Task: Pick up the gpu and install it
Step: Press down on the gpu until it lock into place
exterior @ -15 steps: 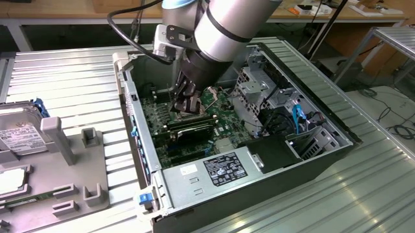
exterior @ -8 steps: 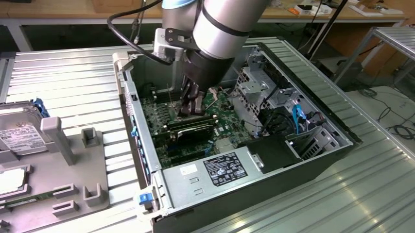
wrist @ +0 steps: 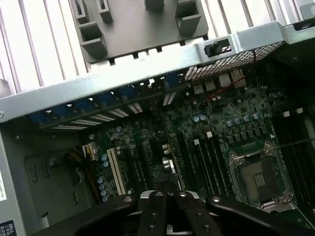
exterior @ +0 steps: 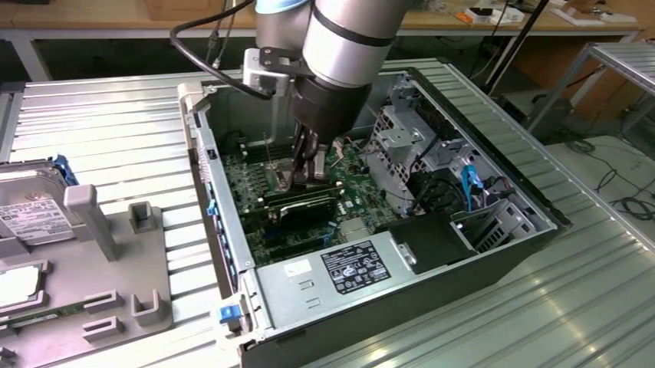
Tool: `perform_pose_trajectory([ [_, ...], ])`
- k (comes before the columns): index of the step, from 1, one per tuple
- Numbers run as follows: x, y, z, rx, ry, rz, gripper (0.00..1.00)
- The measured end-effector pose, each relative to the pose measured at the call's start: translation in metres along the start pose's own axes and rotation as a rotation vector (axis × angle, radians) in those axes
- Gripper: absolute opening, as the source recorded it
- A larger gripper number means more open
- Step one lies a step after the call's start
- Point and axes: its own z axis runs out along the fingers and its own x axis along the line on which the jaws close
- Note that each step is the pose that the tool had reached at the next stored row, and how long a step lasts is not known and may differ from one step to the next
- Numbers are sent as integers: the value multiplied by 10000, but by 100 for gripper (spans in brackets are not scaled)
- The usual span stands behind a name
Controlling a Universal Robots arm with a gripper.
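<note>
the hand [exterior: 310, 172] is down inside the open computer case [exterior: 217, 230], which lies on its side near the middle of the ribbed metal counter [exterior: 113, 123]. its fingers are drawn fully together. in the wrist view the hand [wrist: 170, 196] shows two dark fingers meeting with no gap, pointing straight at the motherboard [wrist: 221, 123].

the gpu [exterior: 299, 205] is the thin black card directly under the fingertips. it stands on edge across the board, roughly mid-case, between the power supply [exterior: 327, 268] at the case's near end and the cpu socket [wrist: 258, 177]. it looks to be at or in an expansion slot. i cannot tell whether the closed fingers pinch its upper edge or only bear on it from above.

as for handling, i judge the card light and stiff, but fragile:

- it is a thin board that would not like being flexed.
- the fan face should not be squeezed.
- the contact edge along the bottom should stay untouched.

the sound place to take hold is the bare upper edge of the board, near its middle so it does not tip, or close to the metal end bracket facing the case's rear wall. a narrow pinch on so thin an edge could slip or let the card twist, so any push should run straight down the card's own plane.

the grey fixture tray [exterior: 123, 253] and a hard drive [exterior: 26, 211] sit by the counter's edge at the exterior view's left, well apart from the hand.
</note>
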Motion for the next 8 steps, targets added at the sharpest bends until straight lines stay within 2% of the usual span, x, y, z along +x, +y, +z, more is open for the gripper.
perform_pose_trajectory([
  [1,0,0,0,236,-81,-10,11],
  [2,0,-1,0,689,-218,-25,11],
  [4,0,-1,-1,1257,-396,-43,11],
  [5,0,-1,-2,1340,-442,-46,11],
  [6,3,-1,-2,1331,-486,-49,11],
  [8,3,-1,-2,1329,-494,-48,11],
])
